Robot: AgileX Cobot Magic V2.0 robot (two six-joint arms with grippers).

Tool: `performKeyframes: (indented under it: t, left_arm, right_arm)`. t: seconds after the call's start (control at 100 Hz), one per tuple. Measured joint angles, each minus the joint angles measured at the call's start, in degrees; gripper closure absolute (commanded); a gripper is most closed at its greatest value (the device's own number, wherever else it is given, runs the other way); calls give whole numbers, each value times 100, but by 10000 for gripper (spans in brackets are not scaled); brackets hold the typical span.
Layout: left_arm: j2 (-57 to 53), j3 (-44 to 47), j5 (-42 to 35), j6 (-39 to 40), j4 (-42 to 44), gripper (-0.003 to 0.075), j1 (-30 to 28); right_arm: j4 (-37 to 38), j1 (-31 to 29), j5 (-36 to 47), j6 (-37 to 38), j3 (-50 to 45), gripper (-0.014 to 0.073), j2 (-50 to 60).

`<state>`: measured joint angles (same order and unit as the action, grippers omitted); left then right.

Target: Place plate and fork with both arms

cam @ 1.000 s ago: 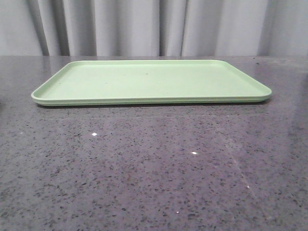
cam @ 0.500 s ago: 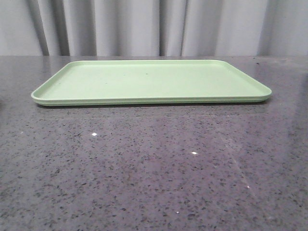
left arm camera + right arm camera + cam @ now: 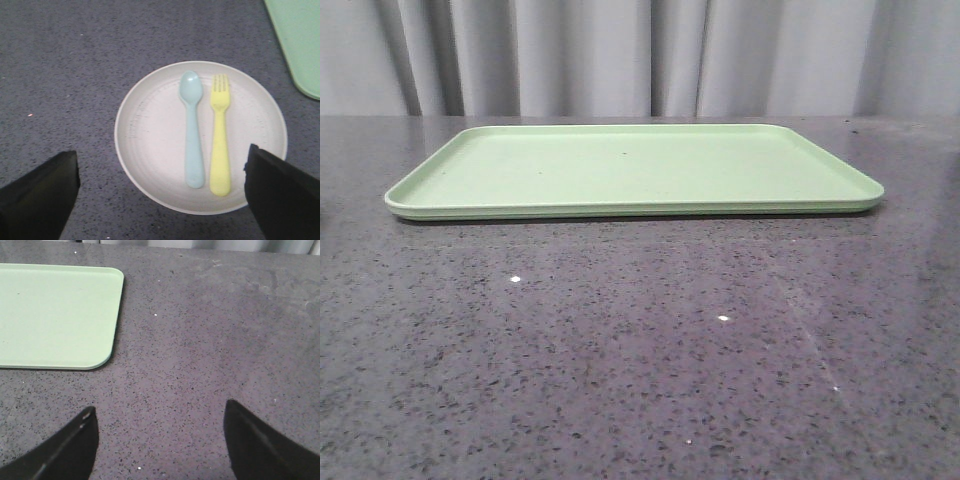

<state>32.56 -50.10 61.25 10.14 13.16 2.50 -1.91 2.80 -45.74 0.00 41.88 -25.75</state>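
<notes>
Fork (image 3: pixel 220 135) lies on plate (image 3: pixel 150 120); left hand (image 3: pixel 162 200) spread above

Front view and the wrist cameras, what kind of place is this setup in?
Probably a lab or staged test bench set up like a dining table: a dark speckled stone-like countertop, a plain grey curtain backdrop, and child-style tableware, a green tray plus a plate holding a yellow fork and blue spoon.
</notes>
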Motion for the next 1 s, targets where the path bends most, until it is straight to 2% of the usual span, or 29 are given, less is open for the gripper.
performKeyframes:
  t: [0.28,0.59,0.84,1.0]
  left_arm:
    - [63,463,-13,665,759,72,0]
    - [668,546,-485,882,992,72,-44]
    - [1554,549,-1093,882,935,72,-635]
    - [2009,549,-1416,511,644,72,-1133]
  right_arm:
    - [0,0,0,0,0,64,0]
    - [0,11,0,0,0,64,0]
    - [0,11,0,0,0,64,0]
    - [0,11,0,0,0,64,0]
